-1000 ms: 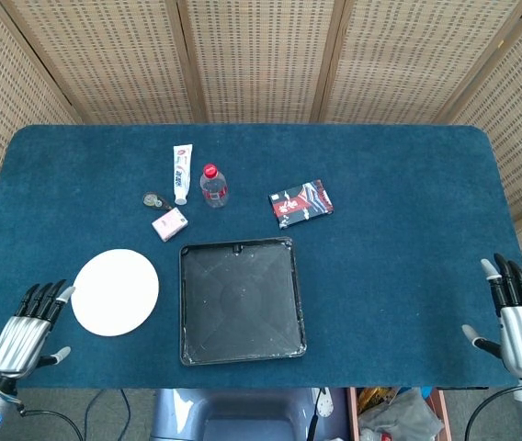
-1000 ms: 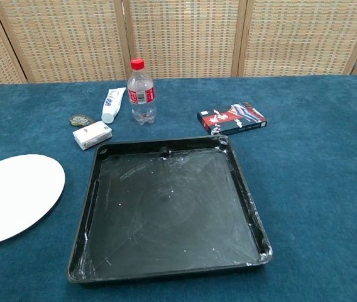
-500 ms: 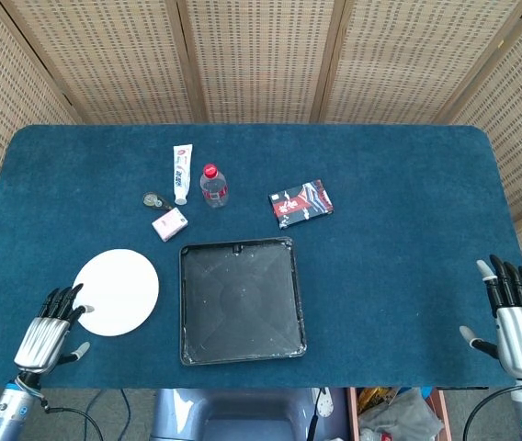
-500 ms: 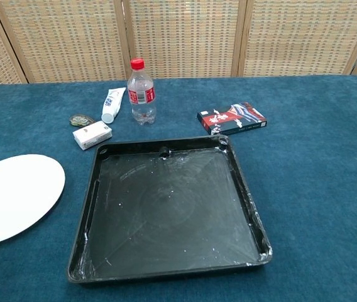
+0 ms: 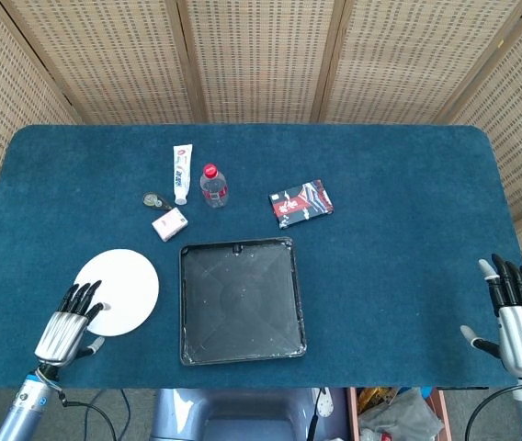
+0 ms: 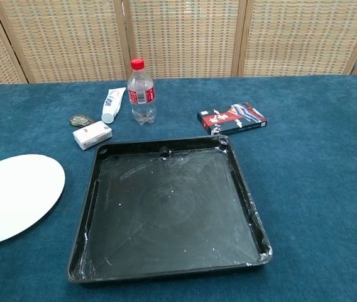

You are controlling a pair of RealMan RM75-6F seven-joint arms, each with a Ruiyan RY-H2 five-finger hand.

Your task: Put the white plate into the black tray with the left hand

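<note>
**Blue table, left hand at the plate's edge**

Blue cloth covers the table (image 5: 399, 211), with woven screens behind. Nearest, the left hand (image 5: 66, 328) lies with fingers spread, tips over the near-left rim of the white plate (image 5: 121, 289); whether they touch it is hard to tell. That plate rests flat on the cloth, just left of the black tray (image 5: 240, 299). Far right of the tray, the right hand (image 5: 518, 317) is open and empty. Beyond the tray stand a small box (image 5: 169, 223), bottle (image 5: 213, 186), tube (image 5: 181, 172) and dark packet (image 5: 300, 202).

Lab-like staging: blue-clothed table (image 5: 399, 220), wicker screens (image 5: 261, 55) behind.
</note>
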